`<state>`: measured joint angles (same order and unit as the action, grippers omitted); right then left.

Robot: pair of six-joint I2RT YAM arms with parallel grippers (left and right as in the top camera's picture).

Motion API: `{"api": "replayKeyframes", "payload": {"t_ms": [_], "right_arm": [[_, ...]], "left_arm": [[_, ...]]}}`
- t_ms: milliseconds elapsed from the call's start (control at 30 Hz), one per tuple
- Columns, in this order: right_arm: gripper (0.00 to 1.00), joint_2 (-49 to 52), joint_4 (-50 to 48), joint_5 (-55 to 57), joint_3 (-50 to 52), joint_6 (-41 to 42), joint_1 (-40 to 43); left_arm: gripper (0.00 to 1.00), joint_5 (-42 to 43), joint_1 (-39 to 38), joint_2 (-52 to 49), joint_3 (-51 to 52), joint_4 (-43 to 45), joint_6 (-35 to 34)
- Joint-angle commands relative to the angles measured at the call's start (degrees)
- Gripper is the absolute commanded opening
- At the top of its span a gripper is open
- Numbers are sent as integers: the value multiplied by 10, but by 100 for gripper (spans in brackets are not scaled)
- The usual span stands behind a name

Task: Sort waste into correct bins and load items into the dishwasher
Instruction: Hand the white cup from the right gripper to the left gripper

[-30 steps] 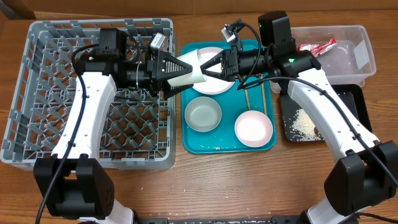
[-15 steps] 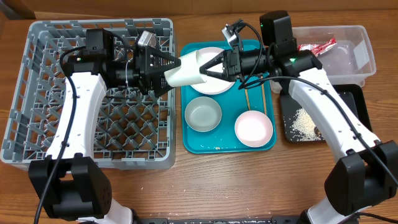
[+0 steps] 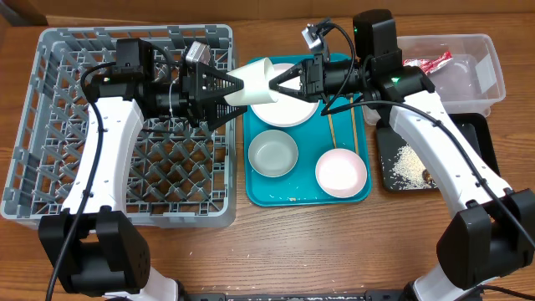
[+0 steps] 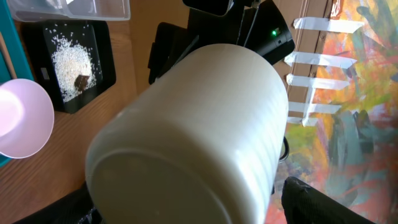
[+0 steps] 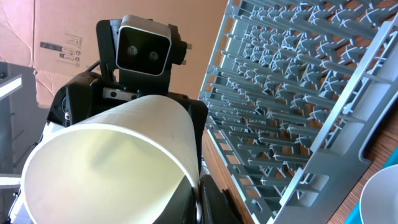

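The small white cup (image 3: 253,81) hangs in the air on its side between my two grippers, above the gap between the grey dish rack (image 3: 50,201) and the plate (image 3: 288,113). My right gripper (image 3: 280,84) is shut on its rim; the right wrist view shows the cup (image 5: 112,168) pinched between the fingers (image 5: 199,186). My left gripper (image 3: 232,90) is open around the cup's base. In the left wrist view the cup's base (image 4: 199,124) fills the frame, with a gap to one finger of the gripper (image 4: 186,211).
The teal tray (image 3: 259,196) holds the plate, two bowls (image 3: 272,153) (image 3: 340,171) and chopsticks (image 3: 330,125). The clear tub (image 3: 489,75) holds the red wrapper (image 3: 426,63). The black tray (image 3: 476,125) holds rice (image 3: 407,165) and a brown lump (image 3: 428,176).
The cup has stayed about where it was. The left arm drew back to the left over the rack.
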<state>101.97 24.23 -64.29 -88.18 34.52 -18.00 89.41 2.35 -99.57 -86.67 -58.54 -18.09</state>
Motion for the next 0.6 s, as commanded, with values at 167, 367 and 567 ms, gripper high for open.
{"api": "replayKeyframes", "payload": {"t_ms": [167,367,567], "right_arm": [[4,3,21,-20,-6,-5,-7],[4,3,20,-24,-6,-5,-20],[4,3,18,-24,-6,-6,-22]], "left_arm": [[88,12,0,-1,-11,2,-4],[89,12,0,-1,-11,3,-4],[86,12,0,-1,-11,3,-4]]}}
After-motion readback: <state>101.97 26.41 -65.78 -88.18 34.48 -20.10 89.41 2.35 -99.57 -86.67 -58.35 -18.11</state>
